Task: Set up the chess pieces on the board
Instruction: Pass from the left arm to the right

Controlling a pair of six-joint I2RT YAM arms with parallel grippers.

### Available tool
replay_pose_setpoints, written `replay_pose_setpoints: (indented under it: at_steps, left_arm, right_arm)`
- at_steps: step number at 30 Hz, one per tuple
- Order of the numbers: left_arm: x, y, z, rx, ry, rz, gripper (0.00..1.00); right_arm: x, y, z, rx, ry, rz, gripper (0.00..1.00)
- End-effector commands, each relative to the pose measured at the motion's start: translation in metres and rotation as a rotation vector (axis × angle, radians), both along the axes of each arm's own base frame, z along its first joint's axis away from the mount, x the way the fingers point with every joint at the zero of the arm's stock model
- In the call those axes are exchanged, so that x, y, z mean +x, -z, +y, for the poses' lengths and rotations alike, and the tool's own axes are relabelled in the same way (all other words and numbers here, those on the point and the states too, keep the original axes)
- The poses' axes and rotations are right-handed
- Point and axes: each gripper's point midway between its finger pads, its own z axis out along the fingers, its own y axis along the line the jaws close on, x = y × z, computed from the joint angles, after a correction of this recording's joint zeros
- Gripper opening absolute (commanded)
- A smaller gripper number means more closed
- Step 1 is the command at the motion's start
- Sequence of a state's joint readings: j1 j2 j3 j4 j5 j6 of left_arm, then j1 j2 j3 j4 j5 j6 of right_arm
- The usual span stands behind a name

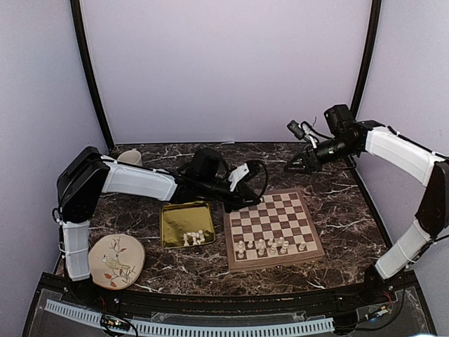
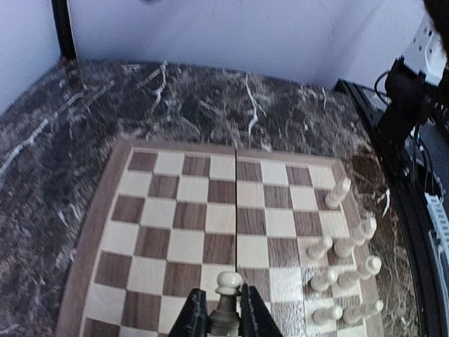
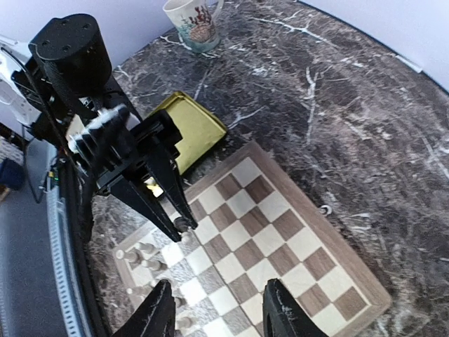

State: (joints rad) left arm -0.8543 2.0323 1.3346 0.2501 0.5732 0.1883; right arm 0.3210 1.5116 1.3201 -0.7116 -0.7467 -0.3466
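Observation:
The wooden chessboard [image 1: 280, 210] lies at centre right of the table, also in the left wrist view [image 2: 175, 217] and the right wrist view [image 3: 280, 239]. Several cream chess pieces [image 1: 263, 246] stand on its near rows, and more lie in the gold tray [image 1: 193, 237]. My left gripper [image 1: 245, 203] hovers over the board's left side, shut on a cream pawn [image 2: 228, 284] held upright between its fingers [image 2: 191, 319]; it also shows in the right wrist view [image 3: 179, 223]. My right gripper [image 1: 291, 167] is open and empty, high behind the board, its fingers [image 3: 158, 316] partly spread.
A shiny gold tray [image 1: 179, 217] sits left of the board. A round plate with a bird drawing [image 1: 116, 261] lies at front left. A mug [image 1: 130, 157] stands at back left, also in the right wrist view [image 3: 193, 24]. Black posts and purple walls enclose the table.

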Motion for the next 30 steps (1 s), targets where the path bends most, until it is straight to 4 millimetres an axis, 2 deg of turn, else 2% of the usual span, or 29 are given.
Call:
replay_pose_setpoints:
  at_steps: [1, 5, 10, 18, 30]
  left_arm:
    - [0.012, -0.081, -0.010, -0.226, -0.083, -0.112, 0.14]
    - [0.012, -0.086, -0.013, -0.246, -0.093, -0.136, 0.15]
    - [0.009, -0.091, -0.017, -0.262, -0.082, -0.147, 0.16]
    - [0.005, -0.091, -0.018, -0.272, -0.073, -0.150, 0.16]
    - [0.000, -0.097, -0.021, -0.291, -0.054, -0.154, 0.16]
  right_arm:
    - [-0.020, 0.009, 0.018, 0.149, -0.057, 0.315, 0.44]
    - [-0.026, 0.017, 0.027, 0.208, -0.091, 0.429, 0.47]
    - [-0.033, 0.017, 0.040, 0.279, -0.139, 0.529, 0.49]
    - [-0.039, 0.021, 0.048, 0.325, -0.158, 0.616, 0.38]
    - [-0.035, 0.033, 0.052, 0.317, -0.150, 0.643, 0.33]
